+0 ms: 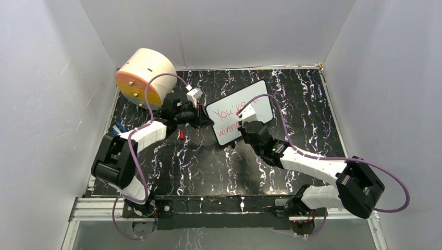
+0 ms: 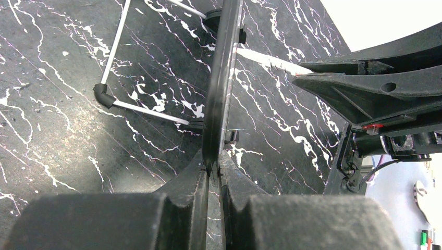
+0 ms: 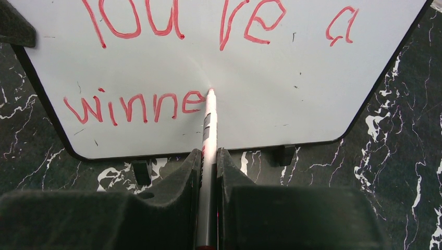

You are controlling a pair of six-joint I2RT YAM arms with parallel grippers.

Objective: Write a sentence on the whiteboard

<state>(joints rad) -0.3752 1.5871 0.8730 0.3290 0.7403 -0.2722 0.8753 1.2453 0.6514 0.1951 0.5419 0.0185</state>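
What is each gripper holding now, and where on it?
Left gripper pinches the whiteboard by its edge; right gripper holds the marker by its barrel.

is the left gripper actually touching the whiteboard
Touching. The left wrist view shows the whiteboard's dark edge pinched inside the shut left gripper, with no gap on either side.
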